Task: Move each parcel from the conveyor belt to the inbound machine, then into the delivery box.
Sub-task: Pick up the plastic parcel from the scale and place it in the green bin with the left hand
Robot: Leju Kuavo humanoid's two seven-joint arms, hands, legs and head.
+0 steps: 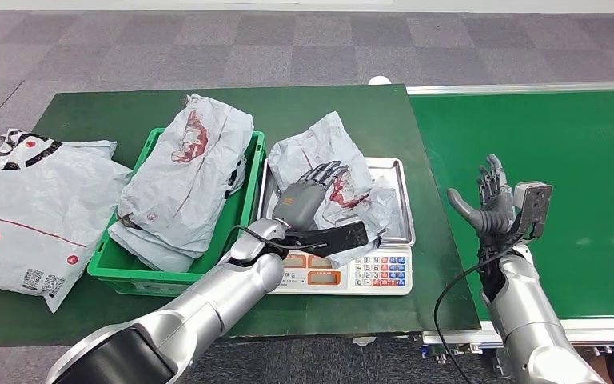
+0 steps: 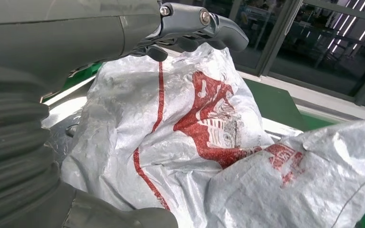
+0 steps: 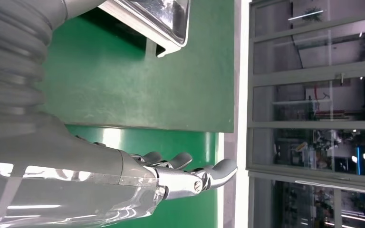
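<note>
A crumpled grey parcel point(image 1: 344, 152) with red print lies on the steel tray point(image 1: 400, 200) of the inbound machine, a scale point(image 1: 368, 272) with a keypad. My left hand point(image 1: 308, 196) lies over this parcel with its fingers stretched out along the top. In the left wrist view the parcel point(image 2: 209, 123) sits between the fingers point(image 2: 209, 23) and the thumb point(image 2: 123, 216), which stand apart. My right hand point(image 1: 492, 200) hovers above the green conveyor belt point(image 1: 576, 160), fingers spread and empty, as the right wrist view point(image 3: 180, 173) also shows.
The green delivery box point(image 1: 128, 268) stands left of the scale with another grey parcel point(image 1: 188, 176) piled in it. A large grey parcel point(image 1: 32, 208) lies at the table's left end. The belt's surface near my right hand is bare.
</note>
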